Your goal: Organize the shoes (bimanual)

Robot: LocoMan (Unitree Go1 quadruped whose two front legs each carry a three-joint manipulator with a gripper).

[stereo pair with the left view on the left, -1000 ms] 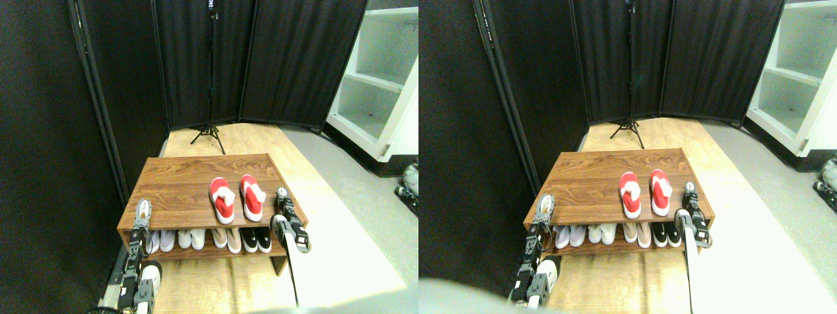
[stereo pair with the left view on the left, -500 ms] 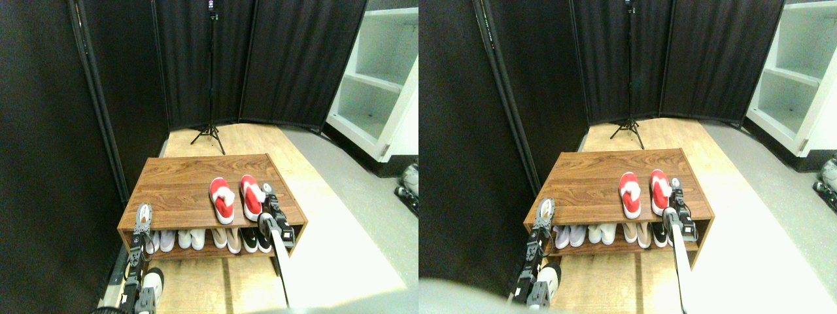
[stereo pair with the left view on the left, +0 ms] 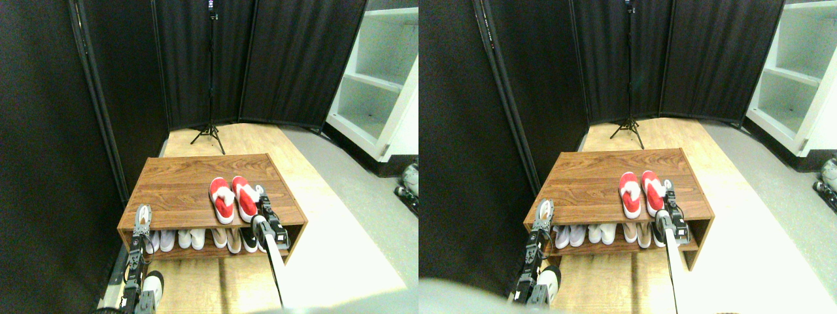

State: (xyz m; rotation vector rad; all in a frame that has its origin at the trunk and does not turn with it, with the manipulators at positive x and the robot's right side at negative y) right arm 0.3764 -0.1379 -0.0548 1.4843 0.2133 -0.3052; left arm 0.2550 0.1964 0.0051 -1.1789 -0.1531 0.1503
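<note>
The red shoes [stereo pair with the left view on the left: 233, 197] sat side by side on top of the wooden shoe rack [stereo pair with the left view on the left: 176, 180], toward its right-front part, toes pointing to the back, the two touching or nearly so. The right end effector [stereo pair with the left view on the left: 260, 196] was just beside the right shoe's outer edge, prob. touching it (too small to be sure); couldn't tell if its jaws were apart or together. The left end effector [stereo pair with the left view on the left: 143, 214] was at the rack's front-left corner, well apart from the shoes; its jaw state also couldn't be told. Lower shelf of the rack held white, beige & black pairs [stereo pair with the left view on the left: 208, 239] in a row. Behind the rack: a tripod stand [stereo pair with the left view on the left: 210, 98] in front of black curtain panels [stereo pair with the left view on the left: 288, 59], w/ a white shelf unit [stereo pair with the left view on the left: 382, 85] at right.
</note>
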